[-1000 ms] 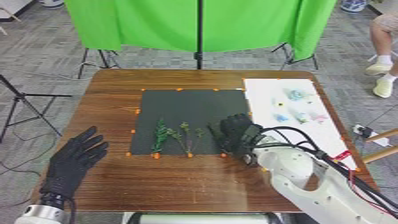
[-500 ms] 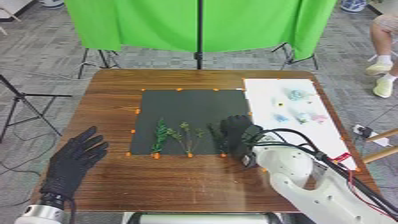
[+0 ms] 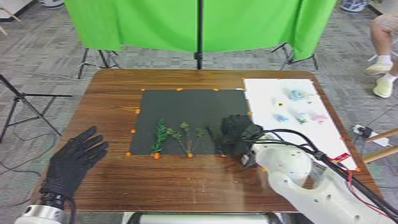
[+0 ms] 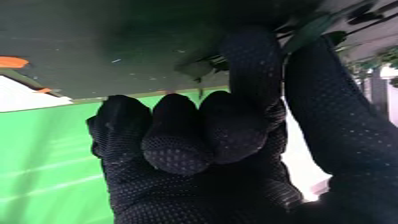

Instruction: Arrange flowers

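Greenery, set down: leafy green stem (image 3: 160, 136) and branching sprig (image 3: 187, 141) lie side by side on the dark mat (image 3: 191, 106).
Greenery, in work: dark-leaved sprig (image 4: 307, 36), at the mat's right side; placement appears unfinished.
Blooms, outstanding: blue flower (image 3: 297, 94) and pink flower (image 3: 319, 119) on the white sheet (image 3: 266, 95); transfer to the mat presumably follows.
Long axes: green stem runs nearly straight from near edge toward far side, tip away; branching sprig runs likewise, its top fanned out.
Right robot hand (image 3: 236, 131): narrow, dark-leaved sprig pinched between finger and thumb.
Left robot hand (image 3: 69, 162): wide, fingers extended, over the desk (image 3: 178, 187), left of the mat.
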Available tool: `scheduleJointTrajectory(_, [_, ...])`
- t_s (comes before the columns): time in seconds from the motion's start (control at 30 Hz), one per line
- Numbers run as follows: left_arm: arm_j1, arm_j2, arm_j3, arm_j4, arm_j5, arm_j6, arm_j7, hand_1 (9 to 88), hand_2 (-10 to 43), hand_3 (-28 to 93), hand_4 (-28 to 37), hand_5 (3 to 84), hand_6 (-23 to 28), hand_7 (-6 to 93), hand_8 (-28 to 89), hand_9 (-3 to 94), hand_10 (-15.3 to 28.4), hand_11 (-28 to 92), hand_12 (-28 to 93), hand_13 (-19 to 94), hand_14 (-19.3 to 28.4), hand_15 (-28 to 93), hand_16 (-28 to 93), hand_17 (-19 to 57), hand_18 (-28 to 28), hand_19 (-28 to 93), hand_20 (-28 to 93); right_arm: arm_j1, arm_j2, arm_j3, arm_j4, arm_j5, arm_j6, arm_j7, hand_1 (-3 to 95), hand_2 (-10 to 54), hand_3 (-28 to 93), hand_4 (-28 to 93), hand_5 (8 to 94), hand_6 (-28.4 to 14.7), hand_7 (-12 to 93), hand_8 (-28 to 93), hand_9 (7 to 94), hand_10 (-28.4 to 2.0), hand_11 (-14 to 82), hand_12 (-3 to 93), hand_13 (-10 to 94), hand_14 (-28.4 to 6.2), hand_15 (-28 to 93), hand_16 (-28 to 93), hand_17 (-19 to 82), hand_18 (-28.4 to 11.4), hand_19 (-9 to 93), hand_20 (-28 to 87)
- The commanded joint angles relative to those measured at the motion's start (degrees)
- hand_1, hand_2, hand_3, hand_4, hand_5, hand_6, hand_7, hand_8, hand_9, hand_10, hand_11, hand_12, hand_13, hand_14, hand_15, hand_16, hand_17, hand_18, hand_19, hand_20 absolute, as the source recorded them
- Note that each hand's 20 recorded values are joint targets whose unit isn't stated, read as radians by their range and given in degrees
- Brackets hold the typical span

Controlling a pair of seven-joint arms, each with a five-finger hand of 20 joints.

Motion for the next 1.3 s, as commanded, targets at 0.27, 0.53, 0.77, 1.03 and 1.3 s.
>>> scheduleJointTrajectory(0.27, [0.8,-0.53,-0.10,0.17,0.29,0.01,-0.35,23.4,0.1,69,-27.1,31.6,3.7,19.9,-9,28.8,12.2,25,17,24,14.1,39,1,-8.3,20.9,50,10,-3.7,2.9,8.3,-5.9,1.2,5.6,4.5,20.3,3.2,77,-28,77.4,-1.8,55,-14,85.4,-8.8,67.0,42.8,76,-10.4,81,40,42,-22.1,93,58])
scheduleJointTrajectory(0.53, [1.1,-0.74,-0.49,-0.06,0.47,0.00,-0.57,23.5,0.1,69,-27.1,31.7,3.7,20.0,-9,28.9,12.2,25,17,24,14.1,39,1,-8.3,21.0,50,10,-12.3,8.4,20.3,-9.6,0.0,6.5,5.9,26.2,-2.0,79,-28,52.7,-2.6,48,-19,59.1,-11.6,55.9,31.9,61,-10.6,77,32,32,-18.4,91,45])
scheduleJointTrajectory(0.77, [0.7,-0.58,-0.70,0.14,0.65,-0.50,-0.71,23.5,0.1,69,-27.1,31.9,3.8,20.0,-9,28.8,12.2,25,17,24,14.1,39,1,-8.3,21.0,50,10,-17.1,12.9,25.1,-8.8,-4.0,4.4,3.9,30.8,-9.5,85,-28,36.4,-1.4,50,-23,39.3,-10.0,42.6,22.9,45,-8.7,74,22,24,-17.1,82,45])
scheduleJointTrajectory(1.03, [1.0,-0.36,-0.58,0.03,0.40,-0.28,-0.48,23.5,0.1,69,-27.2,32.0,3.9,20.0,-9,28.8,12.3,25,17,24,14.0,39,1,-8.3,20.9,50,10,-14.2,13.3,21.8,-4.9,-3.8,0.8,7.4,29.5,-9.5,84,-28,29.2,-3.4,28,-17,34.0,-6.7,16.7,18.7,46,-7.7,73,19,23,-16.7,79,44])
scheduleJointTrajectory(1.3, [1.3,-0.43,-0.59,-0.14,0.34,-0.06,-0.19,23.4,0.1,69,-27.2,32.1,3.9,20.0,-9,28.9,12.2,25,17,24,14.0,39,1,-8.4,21.0,50,10,-10.7,12.9,18.2,-1.6,-4.1,0.3,10.9,29.1,-9.5,83,-28,33.6,-3.9,24,-15,39.0,-7.7,13.9,15.5,51,-7.5,73,19,24,-17.2,79,43])
